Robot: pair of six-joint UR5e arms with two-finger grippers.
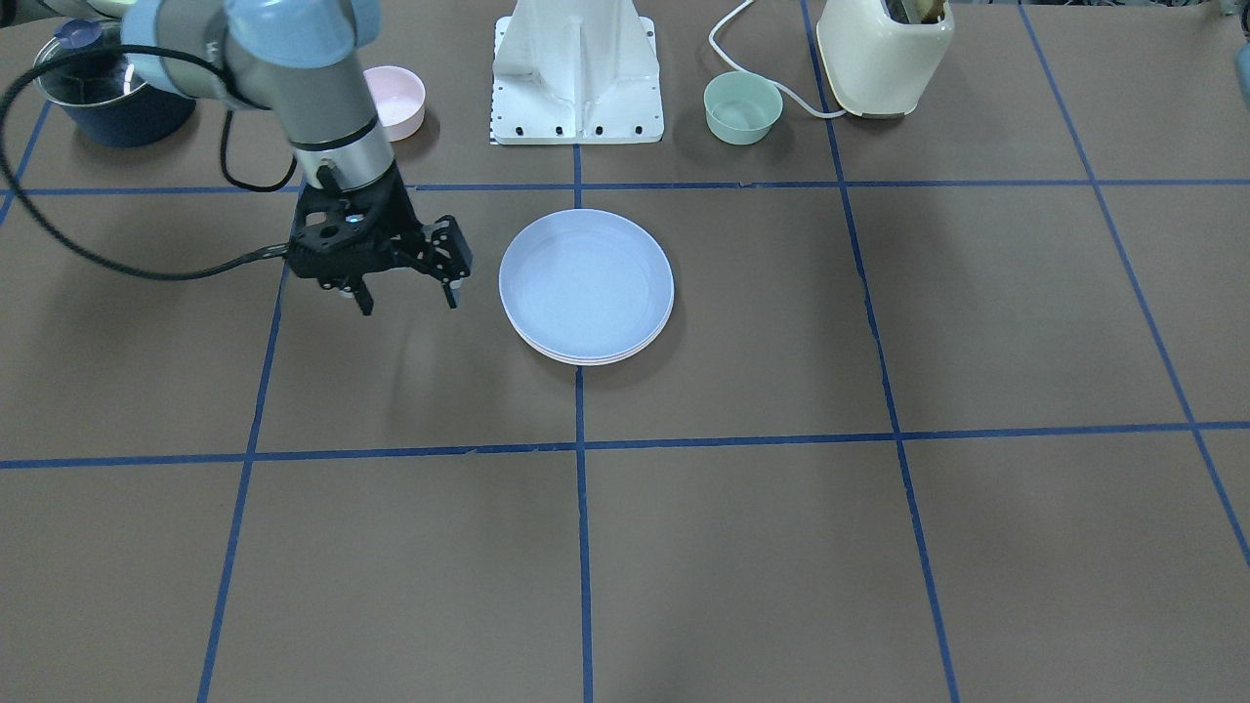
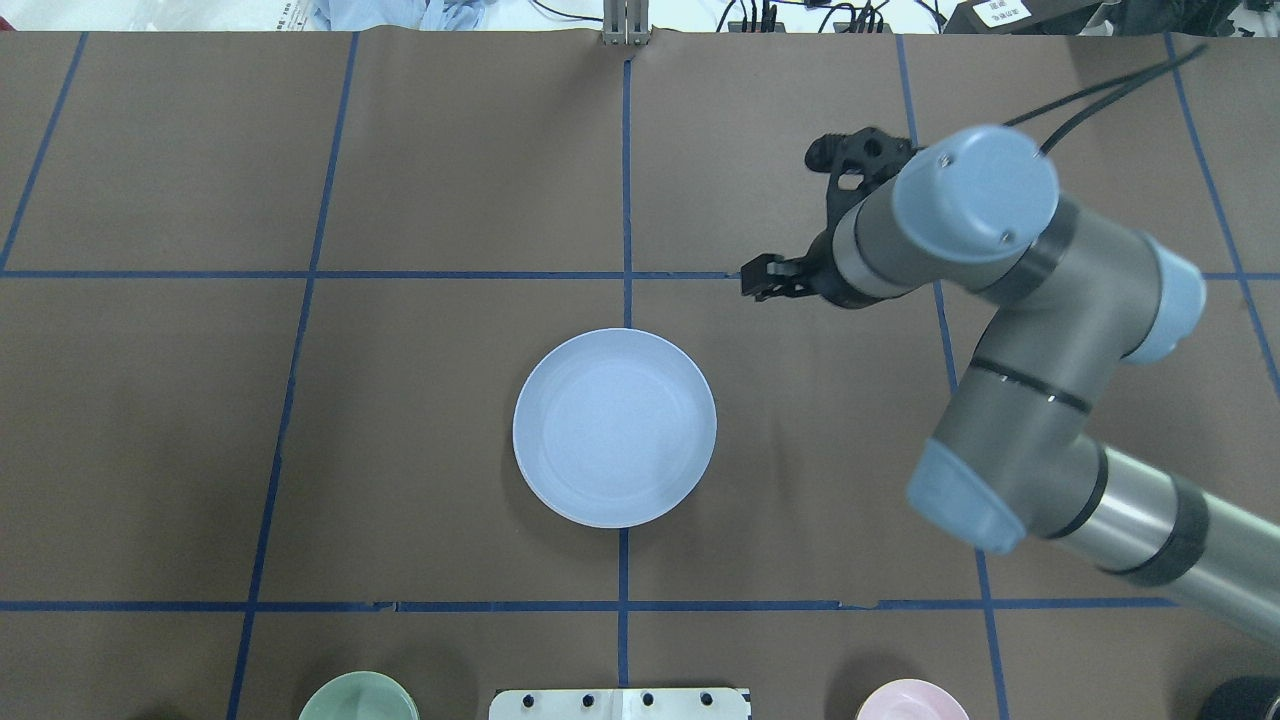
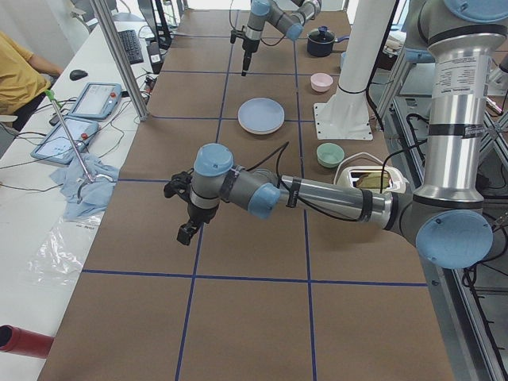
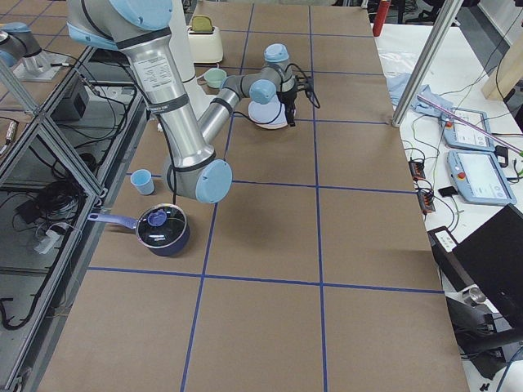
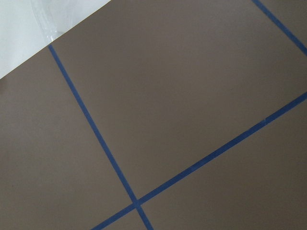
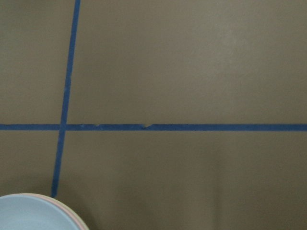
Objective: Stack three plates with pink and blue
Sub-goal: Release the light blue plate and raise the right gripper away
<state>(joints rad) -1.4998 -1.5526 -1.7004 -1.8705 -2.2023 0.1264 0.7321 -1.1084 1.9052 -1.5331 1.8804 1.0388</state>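
The blue plate lies on top of the pink plate and cream plate, whose rims just show beneath it, at the middle of the tabletop. A pink bowl, a mint bowl and a lidded pot stand along the robot's edge, well apart from the stack. The right fingers hang spread wide, holding nothing, beside the stack. The left fingers hover far off; I cannot tell whether they are parted.

Bright, even light from above, and the brown desk reads flat and matte. Soft shadows sit beneath the right arm and blue plate. Wrist views look slightly soft.
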